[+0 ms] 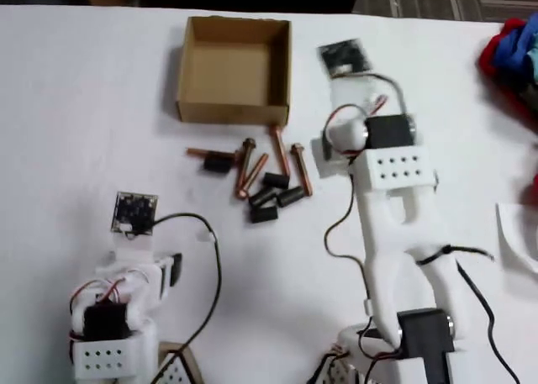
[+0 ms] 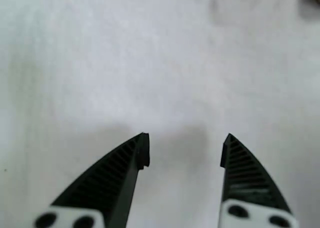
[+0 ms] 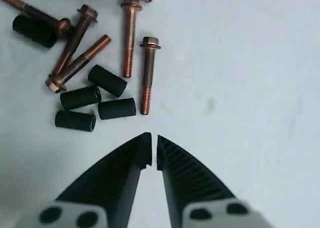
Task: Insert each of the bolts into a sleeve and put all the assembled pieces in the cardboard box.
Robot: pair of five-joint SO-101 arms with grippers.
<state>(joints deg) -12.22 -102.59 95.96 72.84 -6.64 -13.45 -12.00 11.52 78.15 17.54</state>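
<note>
- We can read no text, number, label or sign anywhere.
- The walls of the cardboard box (image 1: 234,111) look plain to us, with no print we can make out.
</note>
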